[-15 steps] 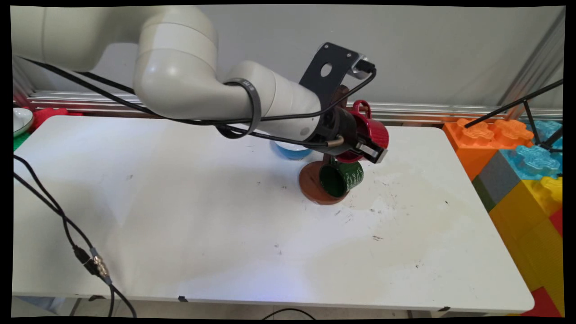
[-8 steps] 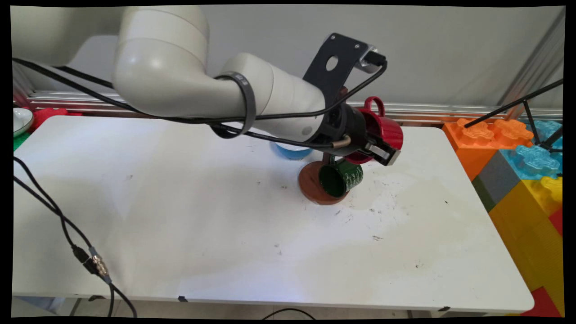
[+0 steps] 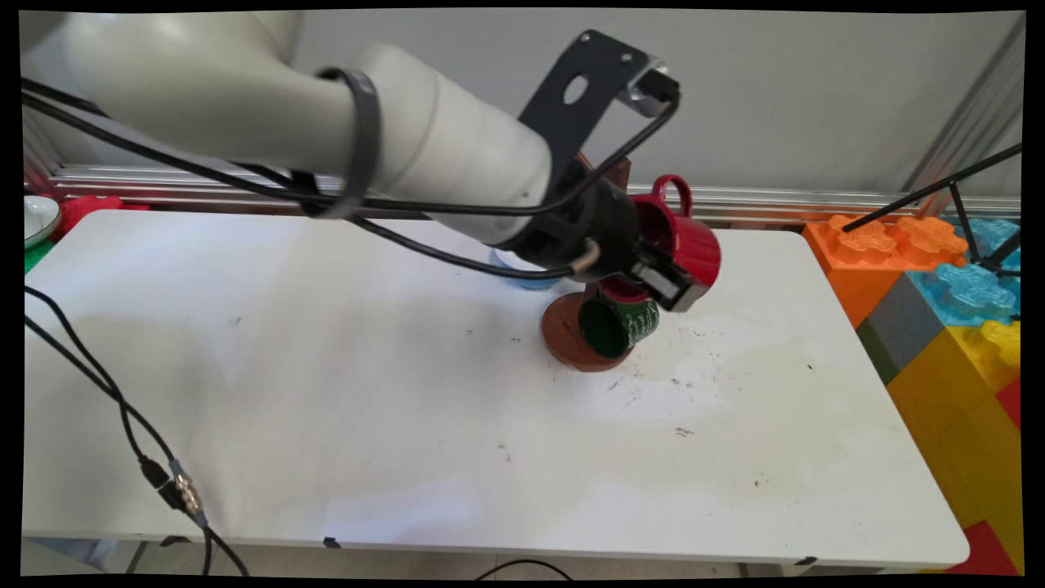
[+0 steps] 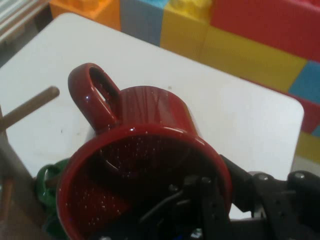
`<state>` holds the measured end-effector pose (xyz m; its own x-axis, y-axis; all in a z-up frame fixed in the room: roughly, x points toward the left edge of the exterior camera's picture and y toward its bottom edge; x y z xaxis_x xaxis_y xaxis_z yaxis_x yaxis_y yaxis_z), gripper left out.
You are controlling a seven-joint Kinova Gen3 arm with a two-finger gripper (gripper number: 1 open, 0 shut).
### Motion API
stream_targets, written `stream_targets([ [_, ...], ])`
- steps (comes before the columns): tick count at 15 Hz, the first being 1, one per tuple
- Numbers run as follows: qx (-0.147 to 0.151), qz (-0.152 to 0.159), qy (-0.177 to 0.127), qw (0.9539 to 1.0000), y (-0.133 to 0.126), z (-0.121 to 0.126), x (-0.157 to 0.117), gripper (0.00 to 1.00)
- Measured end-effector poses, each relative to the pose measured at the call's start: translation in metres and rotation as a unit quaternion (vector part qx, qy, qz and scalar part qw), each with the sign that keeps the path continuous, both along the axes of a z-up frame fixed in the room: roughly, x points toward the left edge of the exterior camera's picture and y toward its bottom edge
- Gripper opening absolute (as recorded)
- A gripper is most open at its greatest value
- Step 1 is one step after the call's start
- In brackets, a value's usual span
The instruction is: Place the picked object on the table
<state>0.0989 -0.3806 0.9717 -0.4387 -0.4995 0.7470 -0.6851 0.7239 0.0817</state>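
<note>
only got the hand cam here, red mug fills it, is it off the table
Observer: Yes. The red mug is in the air, held by the gripper, handle up, above the white table.
Operator: whats the green thing lower left
Observer: A green mug, on its side just below the red one, over the round brown base of a rack.
Operator: anything behind that
Observer: A blue bowl on the table, mostly hidden by the arm.

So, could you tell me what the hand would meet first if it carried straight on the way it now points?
Probably the white table. The hand, shut on the red mug, points down and right, and bare tabletop lies beyond the mug. The coloured blocks sit further on, though depth is unclear.
</note>
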Motion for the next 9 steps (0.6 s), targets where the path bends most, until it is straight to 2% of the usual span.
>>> stream_targets([
  [4, 0.014, -0.034, -0.042, 0.9984, 0.005, 0.015, 0.027, 0.00],
  [7, 0.019, -0.062, -0.084, 0.9943, 0.011, 0.022, 0.047, 0.00],
  [9, 0.026, -0.074, -0.123, 0.9893, 0.012, 0.021, 0.066, 0.00],
])
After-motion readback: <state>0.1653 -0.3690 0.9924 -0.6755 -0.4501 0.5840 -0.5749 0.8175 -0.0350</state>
